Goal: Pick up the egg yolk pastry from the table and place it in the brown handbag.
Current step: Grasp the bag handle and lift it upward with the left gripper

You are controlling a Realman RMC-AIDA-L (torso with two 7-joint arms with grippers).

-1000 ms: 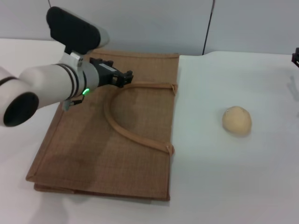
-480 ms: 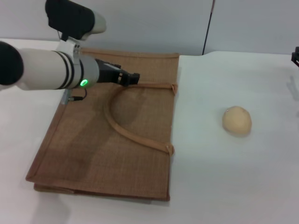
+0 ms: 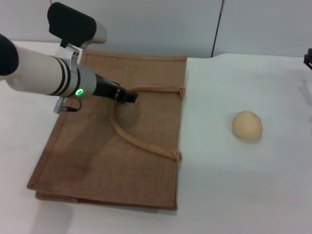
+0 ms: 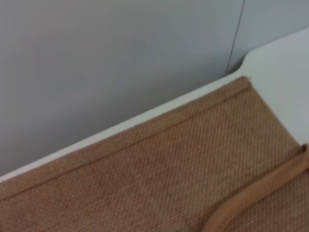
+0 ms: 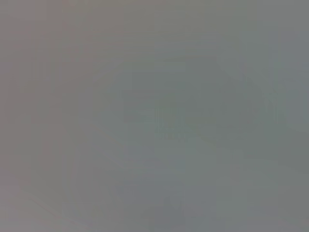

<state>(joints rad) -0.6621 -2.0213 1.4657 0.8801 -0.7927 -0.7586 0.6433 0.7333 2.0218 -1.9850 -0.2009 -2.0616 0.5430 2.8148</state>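
Since 0.5 s ago left arm has dipped lower and pulled back a bit toward robot's left; its dark tip now sits right at the near handle [image 3: 139, 141] where that strap arches up, vs. higher and further right before. Pastry and bag haven't shifted.

Left gripper [image 3: 127, 96] hovers over upper middle of the bag [image 3: 97, 156], above or touching the handle's curve — can't tell which. Its fingers are seen end-on from the head cam, so can't tell if released or clenched. Green light glows on the wrist [image 3: 78, 91].

Bag lies flat on the white counter [image 3: 234, 185], left half of the scene, long side running away from robot. Handle forms a loop on top w/ both ends stitched near bag's right edge. Left wrist cam shows only woven bag fabric [image 4: 159, 179], its trimmed far edge, a bit of handle strap [image 4: 251, 203], a strip of counter and the grey wall [image 4: 120, 58].

Pastry [image 3: 247, 126] sits alone on the counter, well apart from the bag on its right side, nothing touching it.

Right arm: only a dark sliver at far right edge of head cam [image 3: 309, 58], parked well away from the pastry. Its fingers not visible; right wrist cam is plain grey, nothing readable.
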